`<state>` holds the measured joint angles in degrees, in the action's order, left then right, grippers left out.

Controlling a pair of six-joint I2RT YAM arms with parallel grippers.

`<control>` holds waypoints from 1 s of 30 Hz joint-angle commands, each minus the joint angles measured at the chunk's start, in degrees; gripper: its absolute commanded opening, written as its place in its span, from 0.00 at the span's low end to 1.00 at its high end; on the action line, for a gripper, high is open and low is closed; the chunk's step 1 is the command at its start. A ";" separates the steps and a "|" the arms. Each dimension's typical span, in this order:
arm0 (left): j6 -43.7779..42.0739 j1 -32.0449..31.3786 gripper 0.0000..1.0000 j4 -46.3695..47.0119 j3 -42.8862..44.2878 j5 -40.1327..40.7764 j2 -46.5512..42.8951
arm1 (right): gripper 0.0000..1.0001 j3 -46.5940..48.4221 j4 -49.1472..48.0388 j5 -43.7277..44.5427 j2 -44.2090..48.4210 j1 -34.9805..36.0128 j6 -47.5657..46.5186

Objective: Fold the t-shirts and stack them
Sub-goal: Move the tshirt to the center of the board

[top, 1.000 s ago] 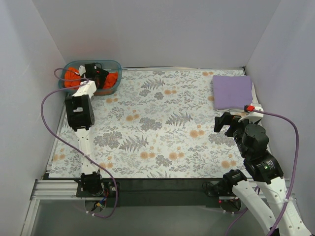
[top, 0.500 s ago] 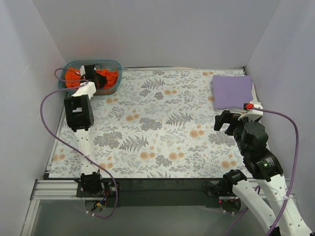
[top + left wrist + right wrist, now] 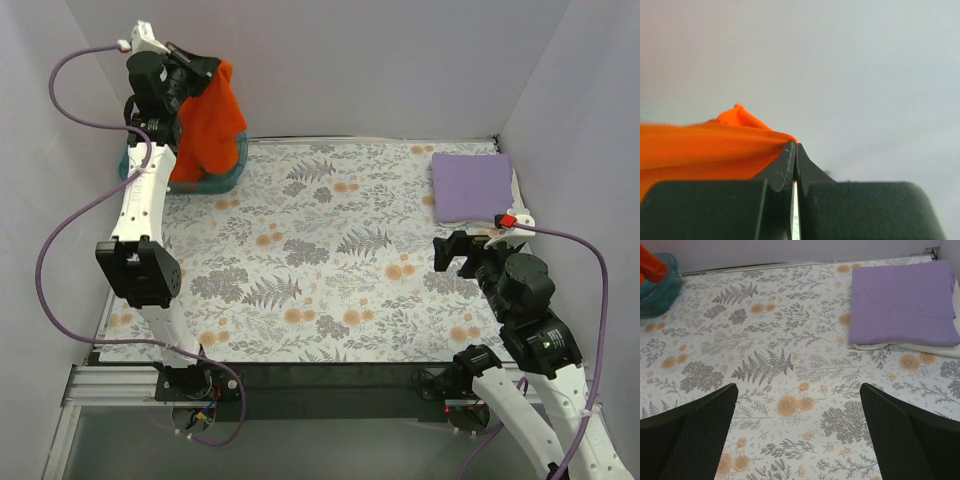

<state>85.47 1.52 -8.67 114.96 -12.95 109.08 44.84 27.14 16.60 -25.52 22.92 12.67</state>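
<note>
High at the back left, my left gripper (image 3: 200,68) is shut on a pinch of the orange-red t-shirt (image 3: 208,125), which hangs down from it into the teal tub (image 3: 232,172). In the left wrist view the jaws (image 3: 795,146) are pressed together with orange cloth (image 3: 700,142) bunched at their left side. The lavender t-shirt (image 3: 472,186) lies folded flat at the back right of the table, also seen in the right wrist view (image 3: 902,302). My right gripper (image 3: 455,250) hovers open over the table's right side, nothing between its fingers (image 3: 695,430).
The table wears a floral cloth (image 3: 330,250). A white folded cloth (image 3: 920,347) peeks out under the lavender shirt. White walls close in the left, back and right sides. The tub (image 3: 660,282) stands in the back left corner.
My left gripper closed on the orange-red shirt inside the tub and rose high, lifting the shirt so it now hangs. The right arm barely moved.
</note>
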 commanded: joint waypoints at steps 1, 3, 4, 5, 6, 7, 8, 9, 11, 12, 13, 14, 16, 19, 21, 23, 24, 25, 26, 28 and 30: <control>-1.36 -8.70 0.00 1.20 5.18 -9.98 -8.60 | 0.98 1.39 -1.30 -2.97 2.66 0.29 -0.63; 0.65 -11.79 0.00 1.20 7.11 -13.05 -10.19 | 0.98 1.22 -1.30 -3.50 3.72 0.20 -0.27; 1.10 -14.85 0.00 1.28 7.56 -14.20 -10.98 | 0.98 1.13 -1.30 -3.68 4.50 0.20 -0.27; 1.54 -16.18 0.00 1.28 7.82 -15.34 -12.30 | 0.98 1.13 -1.30 -3.51 5.03 0.20 -0.27; 2.32 -17.50 0.00 1.28 7.83 -16.92 -13.27 | 0.98 0.95 -1.30 -3.33 5.56 0.29 -0.36; 2.94 -19.60 0.00 1.28 6.52 -17.45 -14.32 | 0.98 0.86 -1.21 -3.15 6.70 0.20 -0.36; 3.29 -20.23 0.00 1.28 4.94 -17.89 -16.94 | 0.98 0.69 -1.21 -3.07 7.32 0.29 -0.45; 3.56 -20.59 0.00 1.28 3.10 -18.25 -18.45 | 0.98 0.69 -1.03 -3.41 7.85 0.20 -0.62; 2.51 -20.85 0.00 1.28 -6.43 -15.72 -22.48 | 0.98 0.43 -0.94 -4.55 9.34 0.20 -2.11; 1.81 -20.85 0.00 1.28 -10.07 -14.48 -26.42 | 0.98 0.16 -0.94 -5.95 9.78 0.20 -2.64; -0.55 -20.85 0.00 1.46 -14.45 -11.86 -28.63 | 0.98 -0.01 -0.94 -6.31 10.48 0.20 -3.08; -1.79 -20.85 0.00 1.29 -21.72 -10.44 -30.31 | 0.98 -0.10 -0.94 -6.58 10.49 0.20 -3.78; -3.63 -20.85 0.00 1.19 -30.10 -8.16 -34.71 | 0.98 -0.37 -0.33 -7.11 10.40 0.20 -3.97; -8.81 -20.77 0.03 -0.29 -44.00 -4.29 -37.61 | 0.98 -0.37 0.90 -8.68 9.18 0.29 -4.05; -11.81 -20.85 0.13 -1.26 -52.18 0.10 -39.11 | 0.98 -0.28 1.51 -10.88 8.12 0.29 -3.88; -12.70 -20.85 0.32 -3.19 -56.40 3.35 -42.34 | 0.98 0.42 3.44 -11.50 5.84 0.20 -2.22; -11.91 -20.77 0.37 -4.33 -59.38 6.07 -43.59 | 0.98 0.60 4.49 -11.76 4.96 0.29 -1.51; -11.39 -20.85 0.51 -6.17 -60.71 6.88 -45.25 | 0.98 0.60 5.90 -12.20 3.21 0.20 -1.33; -10.60 -20.77 0.56 -7.23 -61.95 7.58 -48.40 | 0.99 0.34 6.69 -13.25 2.41 0.20 -1.33; -7.09 -20.86 0.65 -11.78 -65.10 8.55 -51.84 | 0.98 0.25 7.75 -15.45 -0.39 0.20 -0.71; -4.11 -21.12 0.69 -15.48 -66.78 8.73 -56.14 | 0.98 -0.19 9.33 -18.25 -3.29 0.20 0.07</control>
<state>78.04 -19.57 -19.77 48.53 -8.05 61.78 44.66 33.87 3.33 -25.82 22.96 11.29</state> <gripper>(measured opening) 0.680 0.984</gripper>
